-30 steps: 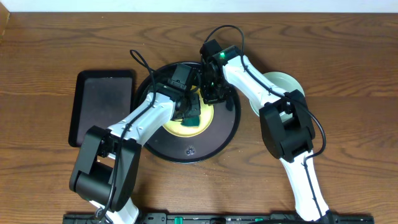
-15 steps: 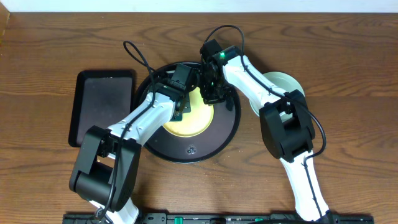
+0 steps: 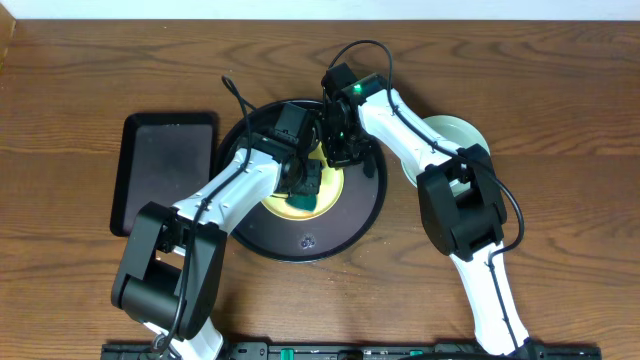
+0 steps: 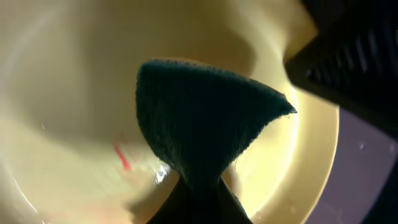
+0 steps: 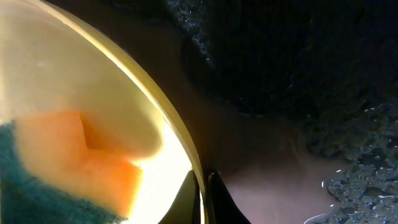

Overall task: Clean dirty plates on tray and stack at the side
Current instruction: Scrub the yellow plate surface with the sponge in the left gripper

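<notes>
The pale yellow plate [image 3: 336, 187] lies in the round black tray [image 3: 366, 215]. My left gripper [image 3: 300, 182] is shut on a green sponge [image 3: 306, 198] and presses it onto the plate. In the left wrist view the sponge [image 4: 205, 118] rests on the yellow plate [image 4: 62, 93] beside a thin red smear [image 4: 121, 155]. My right gripper [image 3: 338, 155] is shut on the plate's far rim [image 5: 155, 99], one finger on each side. The sponge's orange side [image 5: 74, 155] shows in the right wrist view. Mint plates [image 3: 455, 135] sit on the table to the right, partly hidden by the right arm.
A smaller rectangular black tray [image 3: 165, 170] lies on the table left of the round tray. The wet, dark tray floor [image 5: 292, 68] shows behind the plate rim. Both arms cross over the round tray.
The left gripper has wiped the sponge up toward the plate's far left and back down toward its middle. The right gripper has kept its hold on the rim.
</notes>
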You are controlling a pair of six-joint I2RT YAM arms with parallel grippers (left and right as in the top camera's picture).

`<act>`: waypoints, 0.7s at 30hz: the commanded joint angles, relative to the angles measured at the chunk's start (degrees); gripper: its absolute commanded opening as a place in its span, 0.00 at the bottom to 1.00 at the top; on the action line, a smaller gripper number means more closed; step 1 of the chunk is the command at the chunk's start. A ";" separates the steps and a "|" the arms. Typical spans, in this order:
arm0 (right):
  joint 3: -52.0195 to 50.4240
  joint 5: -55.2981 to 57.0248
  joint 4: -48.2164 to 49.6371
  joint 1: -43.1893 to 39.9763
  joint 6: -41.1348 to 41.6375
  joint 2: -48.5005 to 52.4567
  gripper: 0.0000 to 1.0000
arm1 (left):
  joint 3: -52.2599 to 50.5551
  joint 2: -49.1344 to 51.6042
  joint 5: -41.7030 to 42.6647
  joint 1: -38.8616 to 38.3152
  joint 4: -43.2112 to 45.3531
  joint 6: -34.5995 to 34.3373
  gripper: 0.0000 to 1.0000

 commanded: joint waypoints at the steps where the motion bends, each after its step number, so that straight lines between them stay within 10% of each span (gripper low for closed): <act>1: -1.86 0.59 0.52 1.62 0.92 2.29 0.01 | 0.94 0.07 -7.78 0.13 2.23 1.53 0.07; 10: -1.86 0.61 0.52 1.62 0.90 2.29 0.01 | 0.94 0.07 -27.50 0.13 2.86 -0.66 0.07; 21: -1.86 0.61 0.55 1.62 0.92 2.29 0.01 | 0.94 0.07 -3.34 0.02 -6.82 9.05 0.07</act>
